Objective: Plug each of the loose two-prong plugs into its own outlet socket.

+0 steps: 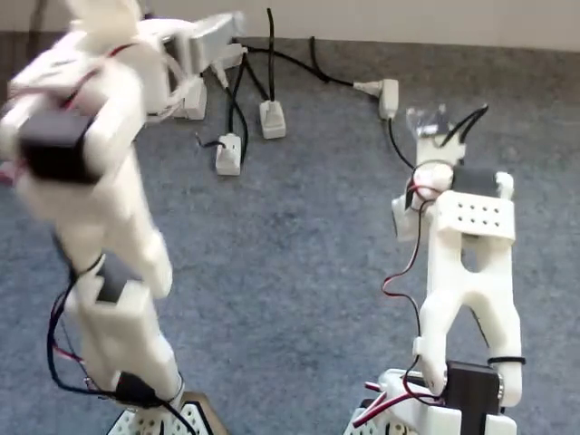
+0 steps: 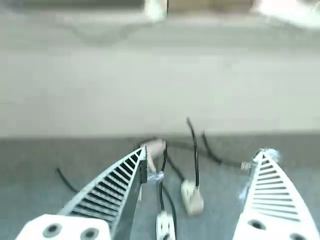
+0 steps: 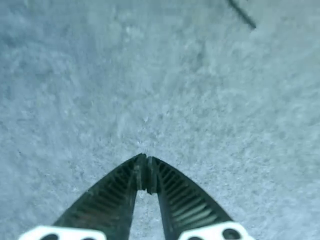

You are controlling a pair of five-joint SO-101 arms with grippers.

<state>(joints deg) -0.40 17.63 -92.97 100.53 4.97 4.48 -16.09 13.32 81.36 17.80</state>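
Three white two-prong plugs on black cords lie on the grey carpet at the back: one (image 1: 228, 154), a second (image 1: 272, 119) and a third (image 1: 388, 95) farther right. My left gripper (image 1: 227, 32) is raised over the back left, above the cords. In the left wrist view it (image 2: 202, 154) is open wide, and below the gap lie a plug (image 2: 191, 196), another plug (image 2: 165, 225) and a pale plug (image 2: 155, 148). My right gripper (image 1: 428, 120) sits just below the right-hand plug. In its own wrist view it (image 3: 146, 172) is shut on nothing, over bare carpet.
A white block (image 1: 192, 104), partly hidden behind the left arm, lies at the back left where the cords meet. A black cord (image 3: 242, 14) crosses a corner of the right wrist view. A pale wall (image 2: 160, 75) rises behind the carpet. Bare carpet (image 1: 290, 272) spreads between the arms.
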